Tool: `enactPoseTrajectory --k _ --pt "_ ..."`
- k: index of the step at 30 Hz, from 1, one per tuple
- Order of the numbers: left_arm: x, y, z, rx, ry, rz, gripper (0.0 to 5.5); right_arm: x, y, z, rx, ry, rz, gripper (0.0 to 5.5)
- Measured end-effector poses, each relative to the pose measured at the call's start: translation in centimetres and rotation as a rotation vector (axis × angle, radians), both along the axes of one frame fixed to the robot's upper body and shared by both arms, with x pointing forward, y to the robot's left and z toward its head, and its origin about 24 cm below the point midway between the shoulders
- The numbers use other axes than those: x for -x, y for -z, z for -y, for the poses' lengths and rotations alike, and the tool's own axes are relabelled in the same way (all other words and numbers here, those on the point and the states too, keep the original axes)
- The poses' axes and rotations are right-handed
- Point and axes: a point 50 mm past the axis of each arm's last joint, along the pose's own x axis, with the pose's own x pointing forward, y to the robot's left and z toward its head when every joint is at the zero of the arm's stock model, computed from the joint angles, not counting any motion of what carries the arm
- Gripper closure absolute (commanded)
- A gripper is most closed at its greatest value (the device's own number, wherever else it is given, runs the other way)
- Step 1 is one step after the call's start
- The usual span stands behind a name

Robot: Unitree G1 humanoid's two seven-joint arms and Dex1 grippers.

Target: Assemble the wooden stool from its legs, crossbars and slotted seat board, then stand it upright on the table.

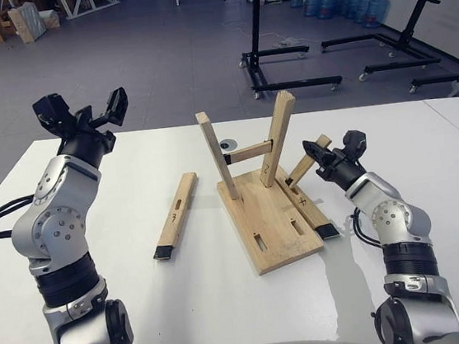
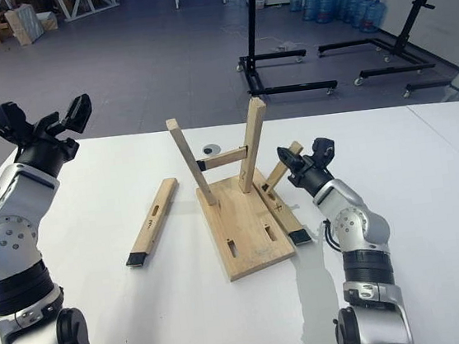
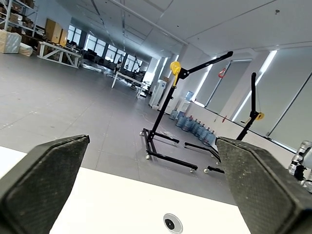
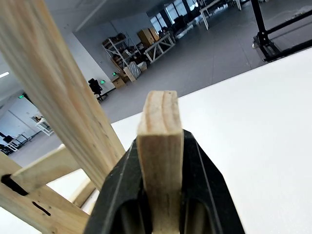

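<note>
On the worktop the right gripper, fingers clamped on a tilted wooden piece, could topple the standing legs; the left gripper, fingers open, steadies nothing.

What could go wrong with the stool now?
1. The right tool pinches a wooden piece near its end, so it might slip or twist.
2. That piece leans close to the upright legs; a swing could knock them.
3. The left tool is open in the air, so the board could slide.
</note>
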Motion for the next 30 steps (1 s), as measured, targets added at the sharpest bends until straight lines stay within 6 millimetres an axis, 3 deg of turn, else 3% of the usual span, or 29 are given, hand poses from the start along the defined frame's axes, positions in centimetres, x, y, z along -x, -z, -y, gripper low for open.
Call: enactPoseTrajectory --k 7,15,30 --pt "0.0 0.0 0.2 -0.002 0.006 0.002 0.77 0.1 0.2 0.4 0.009 0.006 -0.002 5.11" --pt "0.0 0.0 0.4 -0.002 0.009 0.002 0.77 0.1 -1.0 0.4 0.017 0.005 0.046 5.11" --pt "0.0 0.1 0.6 -0.017 0.008 0.001 0.77 0.2 0.0 0.6 0.059 0.005 0.01 5.11"
